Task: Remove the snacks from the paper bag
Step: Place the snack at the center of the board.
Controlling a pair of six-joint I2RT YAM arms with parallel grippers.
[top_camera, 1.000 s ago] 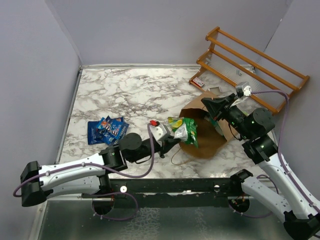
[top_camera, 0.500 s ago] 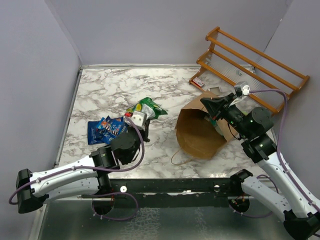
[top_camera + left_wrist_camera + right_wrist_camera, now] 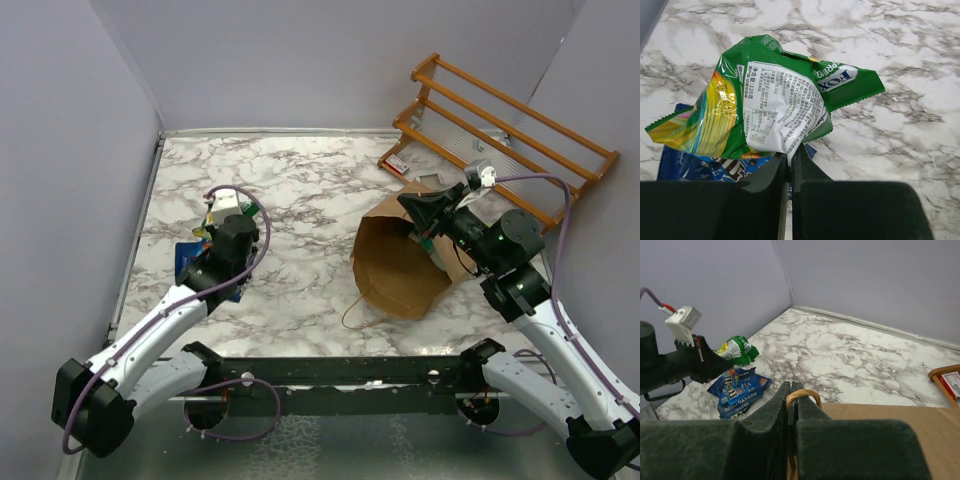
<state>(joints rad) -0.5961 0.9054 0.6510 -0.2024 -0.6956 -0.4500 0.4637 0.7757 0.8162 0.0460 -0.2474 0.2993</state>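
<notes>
The brown paper bag [image 3: 400,265] lies on its side right of centre, its mouth facing left. My right gripper [image 3: 791,387] is shut on the bag's twisted handle [image 3: 802,394] and holds the upper edge up [image 3: 408,203]. At the left, my left gripper [image 3: 791,156] is shut on the corner of a green and yellow snack packet [image 3: 775,102]. It holds that packet just above the blue packets [image 3: 687,167] lying on the marble. The top view shows the green packet [image 3: 205,232] mostly hidden by the wrist. I can see the inside of the bag.
A wooden slatted rack [image 3: 510,130] leans in the back right corner, with a small red and white item [image 3: 397,163] at its foot. The bag's other handle loop [image 3: 355,315] lies on the table near the front. Grey walls close in the left, back and right.
My left arm has swung from the bag's mouth leftward with the green packet, ending over the blue packets. The right gripper and the bag have stayed put.
</notes>
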